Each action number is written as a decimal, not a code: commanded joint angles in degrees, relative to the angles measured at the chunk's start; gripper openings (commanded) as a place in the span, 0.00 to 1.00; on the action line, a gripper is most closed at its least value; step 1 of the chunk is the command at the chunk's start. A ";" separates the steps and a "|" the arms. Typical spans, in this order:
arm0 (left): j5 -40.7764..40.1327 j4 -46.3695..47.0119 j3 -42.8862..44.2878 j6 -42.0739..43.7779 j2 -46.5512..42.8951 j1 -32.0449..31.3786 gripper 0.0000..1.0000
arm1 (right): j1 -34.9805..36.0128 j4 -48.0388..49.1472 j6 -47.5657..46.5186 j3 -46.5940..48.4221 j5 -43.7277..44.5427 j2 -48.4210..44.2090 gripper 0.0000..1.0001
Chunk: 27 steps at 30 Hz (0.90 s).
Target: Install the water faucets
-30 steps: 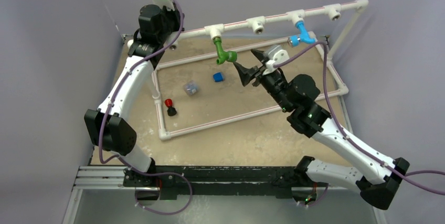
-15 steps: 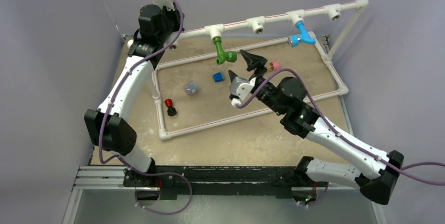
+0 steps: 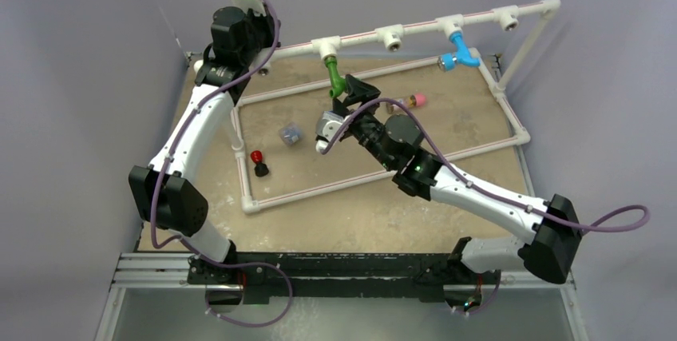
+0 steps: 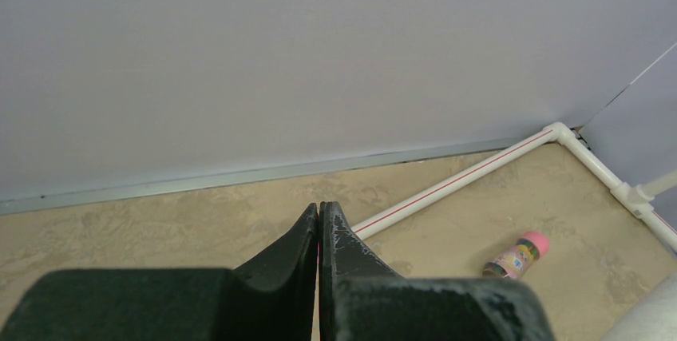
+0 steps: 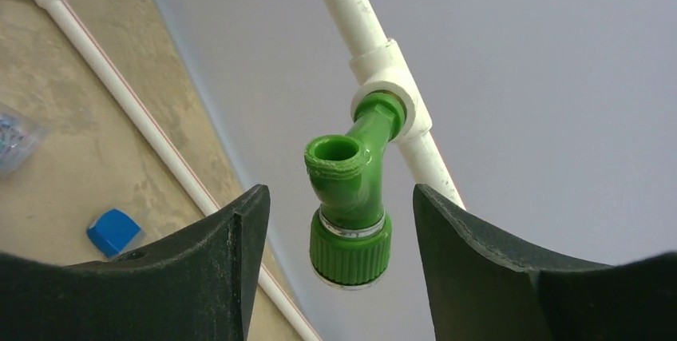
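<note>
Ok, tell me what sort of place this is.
Likely a robot lab test cell: plain walls around a table, a white pipe rail carrying the green faucet and blue faucet.

Robot lab cell: bare lilac walls [image 3: 72,53], aluminium mounting rail [image 3: 152,271], white pipe rig [image 3: 419,29].

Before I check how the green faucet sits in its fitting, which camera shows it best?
The right wrist view: the green faucet fills the centre inside the open right hand, joined to the white T-fitting. The top external view shows it small, partly behind that hand. The left wrist view misses it.
</note>
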 commanded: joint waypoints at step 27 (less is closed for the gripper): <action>3.40 -14.77 -3.91 1.23 4.33 -1.19 0.00 | 1.78 20.62 53.08 1.01 13.26 6.06 0.00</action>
